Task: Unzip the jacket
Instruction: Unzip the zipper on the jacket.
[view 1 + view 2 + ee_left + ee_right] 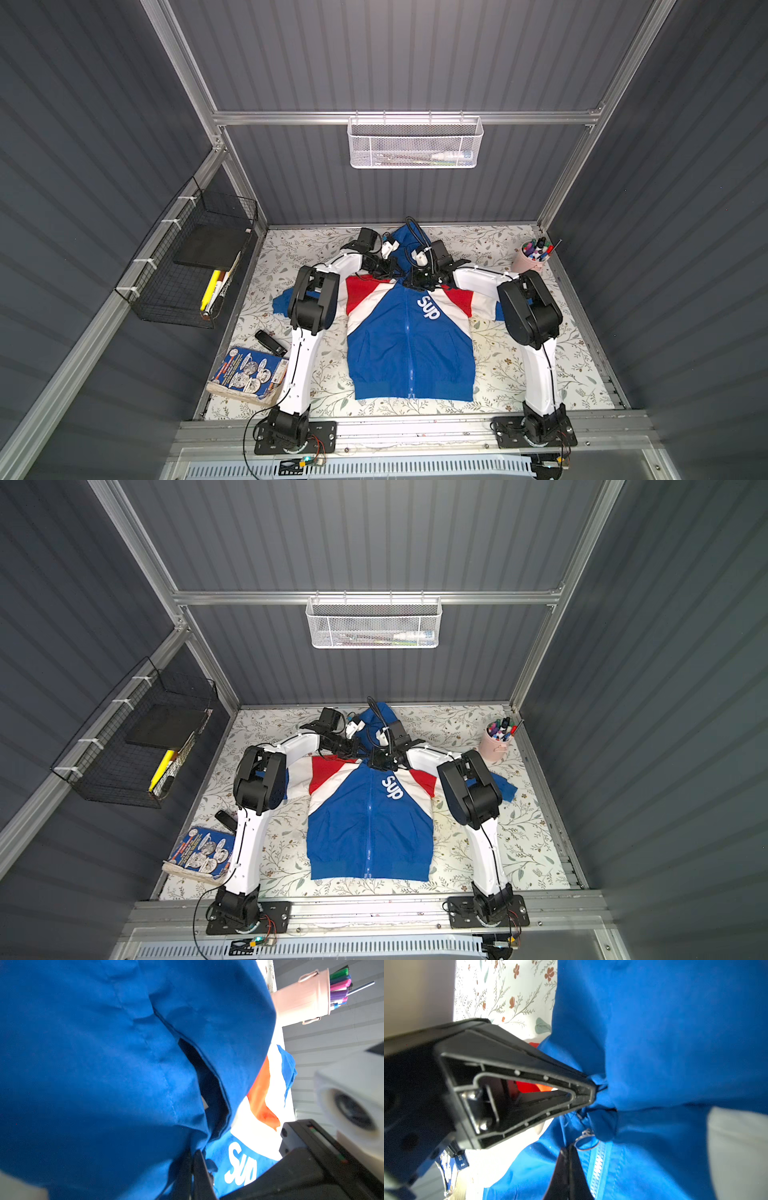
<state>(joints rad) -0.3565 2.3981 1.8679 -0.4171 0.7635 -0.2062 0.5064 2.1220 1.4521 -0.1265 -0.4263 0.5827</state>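
Right gripper (569,1148) fingers sit closest to the lens in the right wrist view: pressed flat together, no gap, tips right at the ring pull (586,1142). The ring shows just beside the tips. You can't tell from here whether any of its wire is actually caught between them.

The left gripper (592,1089) is clamped on a small bunch of blue cloth at the collar, just above the slider. The jacket (409,345) lies flat and face up in the middle of the table (519,374), hood toward the back wall. In both top views the zipper (598,1165) reads closed from collar to hem, so the unzip itself is not yet started.

Risks, as I judge them:
- If the jaws shut beside the ring and not on it, a pull toward the hem gets you nothing.
- The ring is thin wire, so even a real pinch could slide off under load.
- The left pinch holds little cloth. If it lets go, the whole jacket drags down the table instead of opening.
- A loose collar fold hangs right by the slider and could feed into it and jam.
- Both claws are crowded at the neck, so watch for contact.
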